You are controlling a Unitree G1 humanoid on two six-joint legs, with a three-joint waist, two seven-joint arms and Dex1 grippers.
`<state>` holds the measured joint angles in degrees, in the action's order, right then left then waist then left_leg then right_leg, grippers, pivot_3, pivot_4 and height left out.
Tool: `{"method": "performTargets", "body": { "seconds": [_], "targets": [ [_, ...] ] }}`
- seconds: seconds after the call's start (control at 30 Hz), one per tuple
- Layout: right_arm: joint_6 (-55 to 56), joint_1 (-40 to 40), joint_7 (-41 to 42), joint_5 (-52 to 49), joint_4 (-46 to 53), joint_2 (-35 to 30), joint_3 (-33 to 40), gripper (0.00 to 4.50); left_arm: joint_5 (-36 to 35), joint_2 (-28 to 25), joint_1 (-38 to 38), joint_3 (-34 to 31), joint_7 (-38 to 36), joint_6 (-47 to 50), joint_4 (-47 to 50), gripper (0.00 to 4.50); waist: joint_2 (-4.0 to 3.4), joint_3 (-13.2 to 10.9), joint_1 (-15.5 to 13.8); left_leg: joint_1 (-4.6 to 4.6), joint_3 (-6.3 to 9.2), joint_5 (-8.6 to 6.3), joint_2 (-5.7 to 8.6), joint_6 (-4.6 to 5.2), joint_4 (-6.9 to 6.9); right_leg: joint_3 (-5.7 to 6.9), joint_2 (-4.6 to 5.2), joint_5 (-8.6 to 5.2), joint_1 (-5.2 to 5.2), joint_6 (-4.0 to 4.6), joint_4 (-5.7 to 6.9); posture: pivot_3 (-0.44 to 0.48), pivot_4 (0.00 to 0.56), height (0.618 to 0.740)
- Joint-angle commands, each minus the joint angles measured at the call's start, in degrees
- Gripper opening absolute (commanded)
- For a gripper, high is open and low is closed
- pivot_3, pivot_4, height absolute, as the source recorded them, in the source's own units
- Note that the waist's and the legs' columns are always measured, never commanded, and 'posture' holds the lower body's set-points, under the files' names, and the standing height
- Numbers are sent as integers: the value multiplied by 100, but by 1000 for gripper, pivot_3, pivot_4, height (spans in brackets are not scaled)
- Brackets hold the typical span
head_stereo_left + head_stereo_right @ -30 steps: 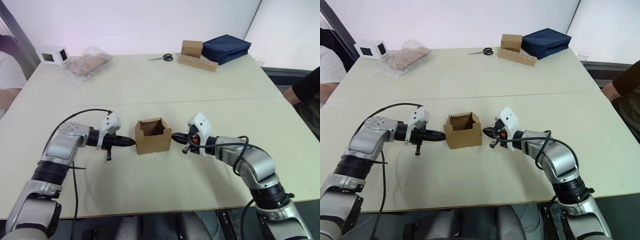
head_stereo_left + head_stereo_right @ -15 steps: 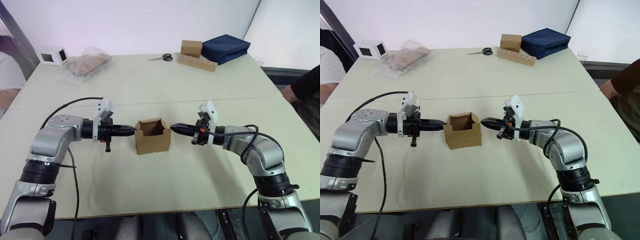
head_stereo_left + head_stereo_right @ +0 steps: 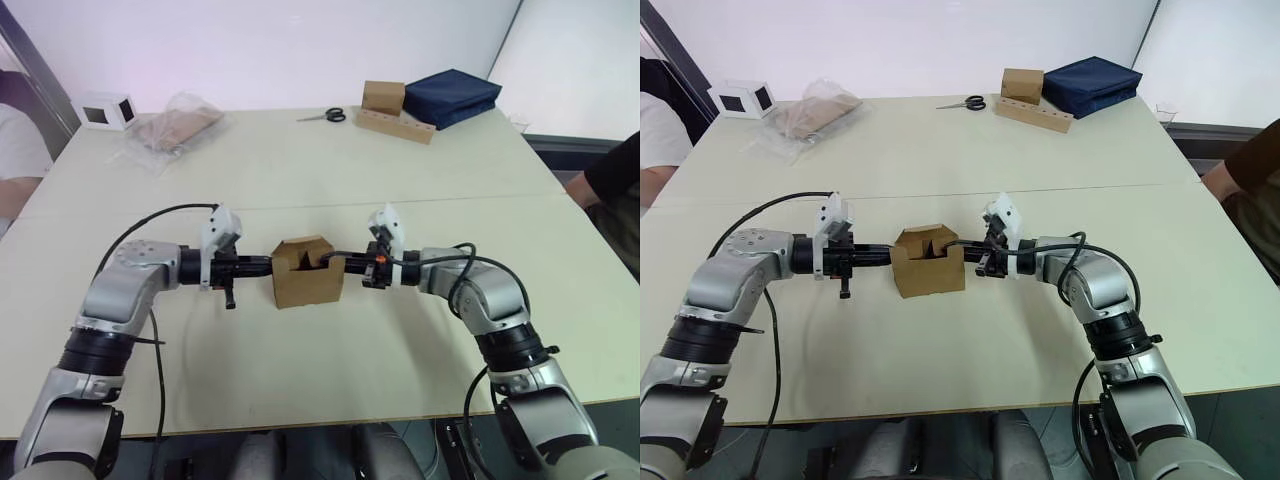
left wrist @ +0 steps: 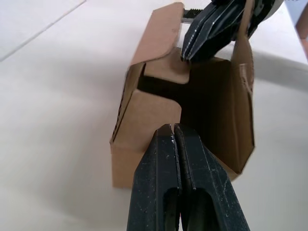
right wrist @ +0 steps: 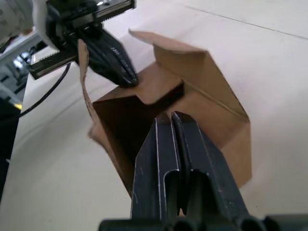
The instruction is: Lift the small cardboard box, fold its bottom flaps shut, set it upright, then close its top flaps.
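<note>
The small cardboard box [image 3: 306, 281] stands upright on the pale table [image 3: 300, 170], midway between my arms. Its top is partly open, with side flaps leaning inward over the opening. My left gripper [image 3: 268, 264] is shut, its tip pressing the box's left top flap [image 4: 161, 29]. My right gripper [image 3: 334, 257] is also shut, its tip reaching over the right top edge into the opening. In the left wrist view my shut left fingers [image 4: 166, 159] point at the box [image 4: 139, 120], and the right gripper [image 4: 211, 29] meets it from the far side. The right wrist view shows the left gripper [image 5: 115, 62] on the folded flap.
At the far left of the table sit a white cube with a dark window [image 3: 103, 110] and a clear plastic bag [image 3: 180, 122]. Scissors [image 3: 325, 115], a brown block [image 3: 384, 96] on a cardboard strip [image 3: 398, 126] and a navy bag [image 3: 452, 95] lie far right. People sit at both sides.
Both grippers have moved inward from beside the box to its top edges. The side flaps, upright before, now lean in over the opening.
</note>
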<state>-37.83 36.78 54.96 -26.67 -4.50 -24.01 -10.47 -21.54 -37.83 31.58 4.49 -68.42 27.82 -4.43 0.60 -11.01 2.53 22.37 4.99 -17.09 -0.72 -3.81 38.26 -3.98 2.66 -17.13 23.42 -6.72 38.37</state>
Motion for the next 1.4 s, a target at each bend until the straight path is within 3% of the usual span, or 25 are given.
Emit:
{"method": "performTargets", "body": {
  "seconds": [0.03,0.87,1.23,1.4],
  "targets": [
    [228,73,131,236,-215,33,-139,0,199,124,-20,99,224,-150,-120,77,-1,5,-6,0,0,0,0,0,0,0,1,0,-2,0,0,0,150,740],
    [51,152,73,149,260,-158,388,0,-133,48,-42,-66,195,158,219,77,-5,10,-5,-4,1,0,0,0,0,0,1,0,-6,0,0,0,150,740],
    [-1150,14,-434,-1107,1739,-526,1633,0,-1067,-261,135,-972,337,1018,688,77,-6,8,1,4,1,0,-1,0,-3,0,0,0,4,0,-2,0,150,740],
    [-1574,-399,-243,-1673,2865,-769,1352,0,-709,-570,493,-837,45,640,-164,77,-5,8,-10,3,2,0,0,0,-6,1,0,0,2,0,-4,0,150,740]
  ]
}}
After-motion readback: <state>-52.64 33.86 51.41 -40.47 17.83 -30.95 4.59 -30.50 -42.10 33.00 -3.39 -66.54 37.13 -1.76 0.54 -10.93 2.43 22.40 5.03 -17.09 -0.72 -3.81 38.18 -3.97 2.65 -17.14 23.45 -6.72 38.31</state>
